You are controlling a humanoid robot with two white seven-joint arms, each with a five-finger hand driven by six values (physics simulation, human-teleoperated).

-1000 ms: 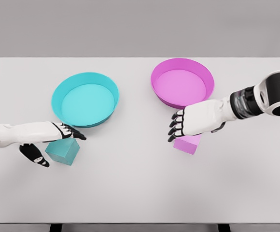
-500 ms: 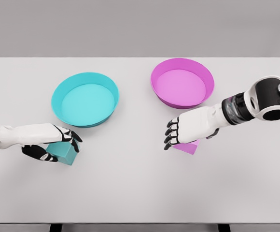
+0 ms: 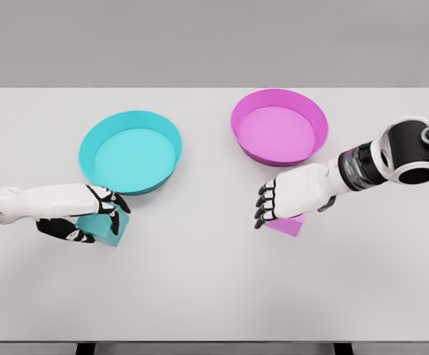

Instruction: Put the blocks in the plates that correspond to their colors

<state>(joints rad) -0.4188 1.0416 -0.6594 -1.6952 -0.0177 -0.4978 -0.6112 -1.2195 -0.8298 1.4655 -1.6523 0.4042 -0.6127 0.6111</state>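
A teal block lies on the white table just in front of the teal plate. My left hand is shut on it, fingers over its top and thumb at its near side. A pink block sits in front of the pink plate, mostly hidden under my right hand. That hand lies low over the block with its fingers relaxed and reaching past the block's left edge; its thumb is hidden. Both plates hold nothing.
The two plates stand side by side at the back half of the table, teal left and pink right. The table's front edge runs along the bottom of the view.
My left hand has slid right and closed its fingers and thumb around the teal block. My right hand has dropped lower over the pink block and covers more of it.
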